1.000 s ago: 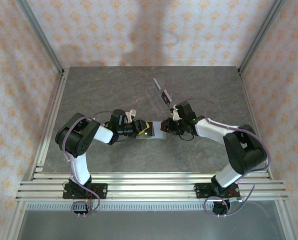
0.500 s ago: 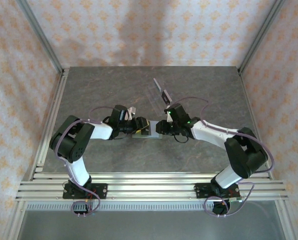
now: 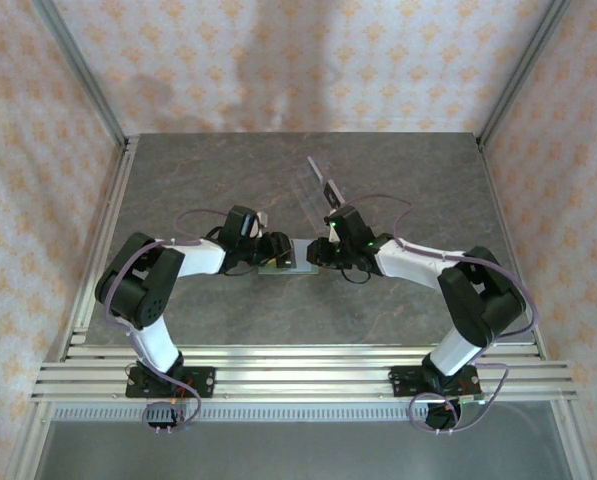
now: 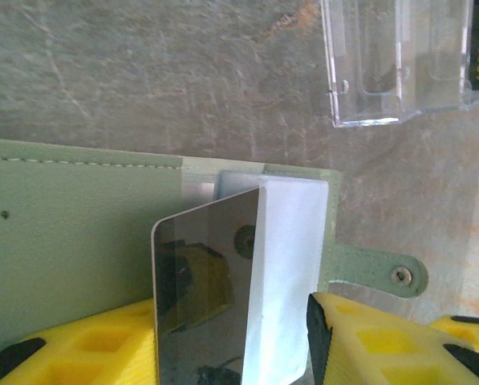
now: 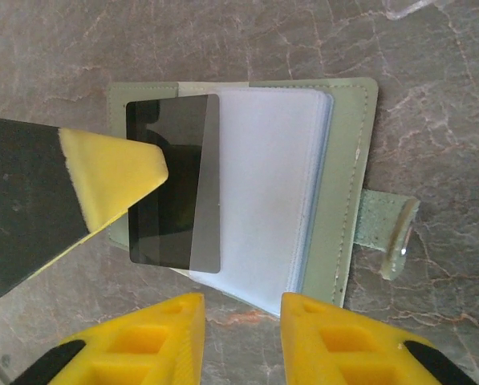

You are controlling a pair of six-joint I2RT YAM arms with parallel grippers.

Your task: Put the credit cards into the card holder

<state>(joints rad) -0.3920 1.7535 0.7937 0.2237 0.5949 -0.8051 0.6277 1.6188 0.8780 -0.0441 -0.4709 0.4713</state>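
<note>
Both arms reach in from the near edge of the desk [image 3: 308,315] and meet at mid-frame in the overhead view. Your right end effector [image 5: 241,309] hangs at the near edge of the sage-green card holder [image 5: 347,176], jaws a little apart with nothing seen between them. The holder lies open on the desk, pale pockets [image 5: 263,184] up and snap tab [image 5: 383,233] jutting toward the frame's right. A dark credit card [image 5: 173,192] sits over the holder's left half, its right edge overlapping the pockets. One yellow pad [image 5: 115,172] of your left end effector [image 4: 235,309] touches the card's left side, but you cannot tell whether it is clenched on the card or only nudging it. Farther back, near but apart, stands a clear stand [image 4: 399,64]. The risks from here: the card's edge could ride over the pocket mouth instead of entering it. The holder, apparently unpinned, could skid under the push. A loose contact could let the card slip. The two end effectors are also close enough to clash.
</note>
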